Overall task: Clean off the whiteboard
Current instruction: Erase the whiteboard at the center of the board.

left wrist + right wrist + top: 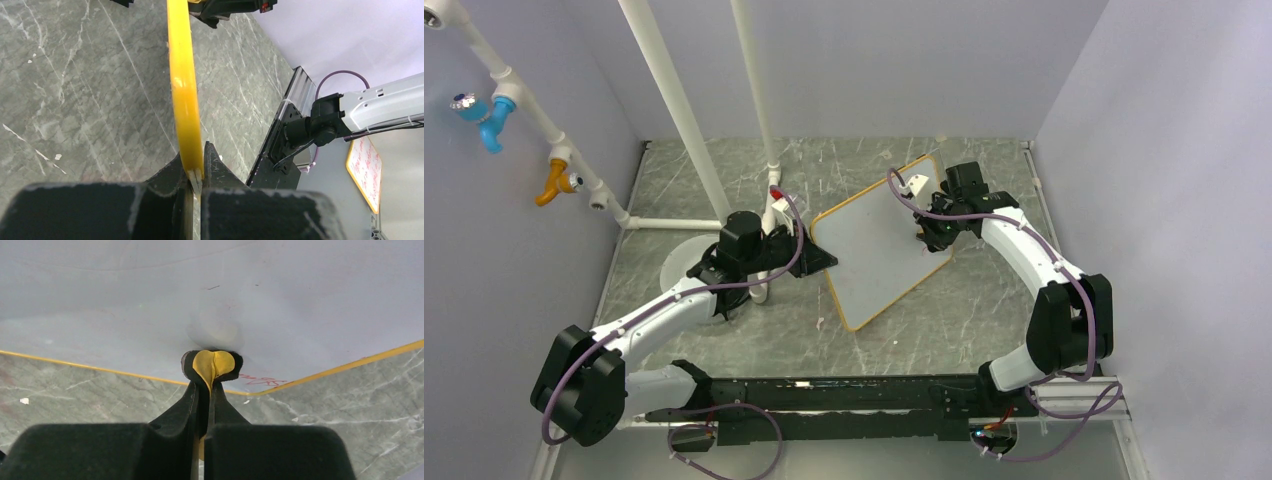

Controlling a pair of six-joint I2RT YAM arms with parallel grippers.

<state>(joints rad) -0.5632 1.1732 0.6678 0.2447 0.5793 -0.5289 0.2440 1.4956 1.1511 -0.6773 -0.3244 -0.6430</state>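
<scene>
At mid-table the board [879, 250] sat slantwise, one corner toward my bases and one toward the far wall; whether it rested on the table [969, 310] or hung clear I could not tell. My left gripper [196, 172] was pressed together on its left rim, pinching the frame [182, 85], which ran as a smooth, glossy yellow band with a rounded face straight out from between my fingers. My right gripper [209, 390] was clamped on the eraser [214, 365], a soft yellow piece folded into two lobes with a black edge around it, its tip against the white face near the board's right side. That face was flat and matte, mostly bare, with a short red scrawl [260, 381] just inside the thin yellow edge at a rounded corner, near the eraser. The table was grey-green stone-patterned with pale veins and small white flecks. Bare table lay open on the near side of the board and to its right under my right arm. On the left it was tighter: a white pipe [769, 215] stood just beside my left wrist, and a round white disc [674, 268] lay partly under that arm. Plain walls shut in the table on the left, far and right sides.
</scene>
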